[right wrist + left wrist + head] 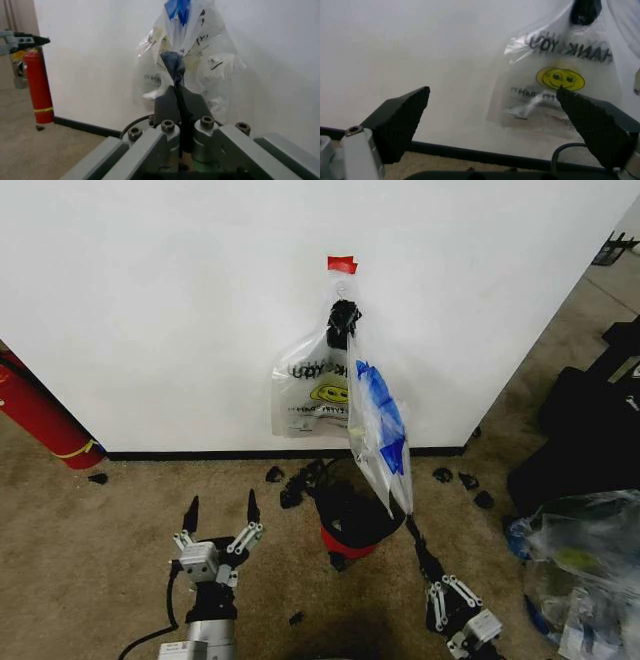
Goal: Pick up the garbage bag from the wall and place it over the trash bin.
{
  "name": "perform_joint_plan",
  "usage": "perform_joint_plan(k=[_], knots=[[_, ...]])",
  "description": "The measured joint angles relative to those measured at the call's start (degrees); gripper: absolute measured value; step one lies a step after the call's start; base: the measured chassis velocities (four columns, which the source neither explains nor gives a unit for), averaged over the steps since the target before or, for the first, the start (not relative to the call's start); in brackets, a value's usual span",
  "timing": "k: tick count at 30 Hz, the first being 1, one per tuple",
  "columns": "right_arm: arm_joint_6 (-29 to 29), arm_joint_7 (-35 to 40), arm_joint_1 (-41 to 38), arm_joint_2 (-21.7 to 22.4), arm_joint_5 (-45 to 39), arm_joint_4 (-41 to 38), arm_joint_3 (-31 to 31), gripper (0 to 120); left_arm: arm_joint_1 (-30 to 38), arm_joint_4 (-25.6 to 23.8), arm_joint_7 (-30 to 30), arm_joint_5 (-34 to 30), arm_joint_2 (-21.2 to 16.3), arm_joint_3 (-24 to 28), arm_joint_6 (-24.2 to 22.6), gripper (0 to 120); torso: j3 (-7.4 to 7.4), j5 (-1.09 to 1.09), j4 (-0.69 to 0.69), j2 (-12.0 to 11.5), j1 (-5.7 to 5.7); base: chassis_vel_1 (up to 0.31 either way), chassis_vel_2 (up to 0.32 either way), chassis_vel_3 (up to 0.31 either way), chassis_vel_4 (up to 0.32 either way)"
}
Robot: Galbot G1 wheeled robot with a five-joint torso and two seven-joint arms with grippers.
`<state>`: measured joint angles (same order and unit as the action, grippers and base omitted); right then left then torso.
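A see-through bag with blue patches hangs from the hook under the red tape strip [342, 264] on the wall [160, 300], draping down over the trash bin [355, 525] on the carpet [100, 550]. Black plastic coming out of its lower tip appears pinched in the right gripper [413, 532], whose fingers [176, 98] are pressed together. The left gripper [222, 511] waits with fingers spread, near left of the bin. Behind hangs a whitish smiley bag [310, 395]
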<state>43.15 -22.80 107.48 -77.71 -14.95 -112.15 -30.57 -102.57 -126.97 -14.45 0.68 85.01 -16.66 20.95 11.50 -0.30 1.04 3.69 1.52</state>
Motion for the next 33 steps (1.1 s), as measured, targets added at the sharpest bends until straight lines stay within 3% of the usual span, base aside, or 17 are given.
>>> perform_joint_plan(k=[3, 7, 9, 15, 17, 19, 21, 23, 29, 33], knots=[[-1.33, 0.52, -0.94, 0.07, -0.39, -0.3, -0.06, 0, 0.24, -0.05, 0.03, -0.65, 0.08, 0.44, -0.17, 100, 0.0, 0.01, 0.0, 0.0, 0.0, 0.0, 0.0, 0.0, 0.0], [-8.99, 4.23, -5.09, 1.15, -5.94, -2.81, 2.35, 0, 0.83, -3.52, 0.86, -12.39, -2.96, 2.37, -4.85, 100, 0.0, 0.0, 0.0, -0.01, 0.0, 0.0, 0.0, 0.0, 0.0], [-10.19, 4.95, -6.02, 1.19, -6.61, -3.12, 2.92, 0, 1.18, -4.17, 0.89, -13.71, -3.48, 2.45, -5.62, 100, 0.0, -0.01, 0.0, -0.01, 0.0, 0.0, 0.0, 0.0, 0.0], [-20.05, 9.98, -16.08, 2.03, -7.6, -4.68, 8.53, 0, 6.57, -8.66, 1.12, -20.87, -10.41, 0.97, -11.42, 100, 0.01, -0.02, 0.0, -0.01, 0.0, 0.0, 0.0, 0.0, 0.0], [-20.86, 10.27, -16.89, 2.16, -7.69, -4.72, 8.91, 0, 7.09, -8.94, 1.12, -21.62, -11.14, 0.93, -11.88, 100, 0.01, -0.02, -0.01, -0.01, 0.0, 0.0, 0.0, 0.0, 0.0], [-22.95, 10.66, -19.36, 2.49, -7.71, -4.61, 9.82, 0, 9.0, -10.14, 1.11, -24.63, -14.39, 1.01, -13.66, 100, 0.01, -0.01, -0.01, -0.01, 0.0, 0.0, 0.0, 0.0, 0.0], [-24.63, 11.09, -21.54, 2.96, -7.54, -4.03, 10.56, 0, 12.35, -11.19, 1.19, -28.16, -20.05, 2.12, -15.78, 99, 0.01, -0.01, -0.01, -0.01, 0.0, 0.0, 0.0, 0.0, 0.0], [-24.8, 11.19, -21.77, 3.03, -7.49, -3.94, 10.61, 0, 13.29, -11.36, 1.19, -28.8, -21.36, 2.47, -16.29, 99, 0.01, -0.02, -0.02, -0.01, 0.0, 0.0, 0.0, 0.0, 0.0], [-25.88, 12.37, -22.69, 2.47, -6.03, -2.64, 10.27, 0, 28.03, -12.15, 0.12, -37.78, -35.5, 9.89, -23.36, 99, 0.01, -0.01, 0.01, -0.02, 0.01, 0.0, 0.0, 0.0, 0.0], [-25.89, 12.4, -22.45, 1.57, -4.93, -2.05, 10.22, 0, 34.9, -12.0, -0.86, -41.34, -39.01, 13.79, -27.35, 99, 0.01, 0.0, -0.02, -0.01, 0.01, 0.0, 0.0, 0.0, 0.0]])
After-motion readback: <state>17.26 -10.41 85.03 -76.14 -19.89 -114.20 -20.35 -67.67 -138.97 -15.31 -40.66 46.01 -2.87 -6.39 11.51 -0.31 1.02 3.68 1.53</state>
